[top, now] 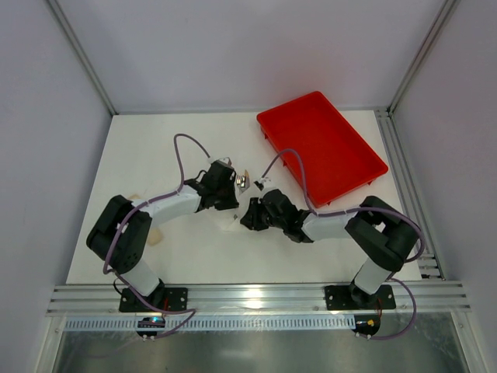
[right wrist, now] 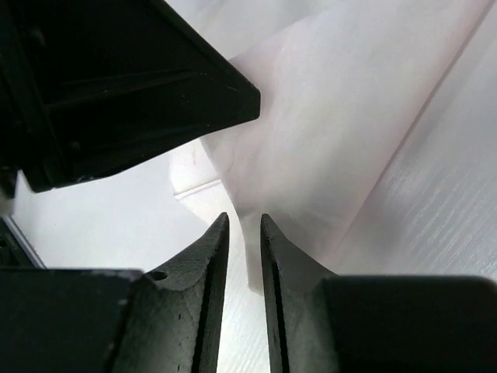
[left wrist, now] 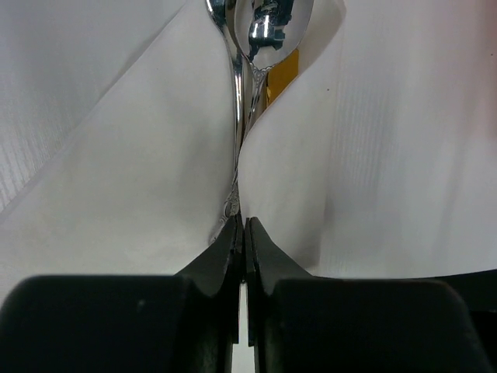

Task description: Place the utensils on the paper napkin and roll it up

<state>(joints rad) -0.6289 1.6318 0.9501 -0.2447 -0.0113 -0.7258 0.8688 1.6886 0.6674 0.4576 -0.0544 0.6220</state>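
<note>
Mid-table, thin white paper napkin (left wrist: 140, 202) folded up round shiny silver-headed utensils (left wrist: 260, 31), near-left of red plastic rectangular tray (top: 322, 148). L gripper (left wrist: 242, 227) fingers pressed together, pinching napkin fold. R gripper (right wrist: 245, 225) fingers narrowly apart w/ napkin edge btwn.

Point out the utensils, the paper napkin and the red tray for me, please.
utensils (left wrist: 238, 109): left wrist view, on the silver stems.
paper napkin (left wrist: 140, 179): left wrist view, on its left fold.
red tray (top: 334, 140): top external view, on its bare floor.
</note>
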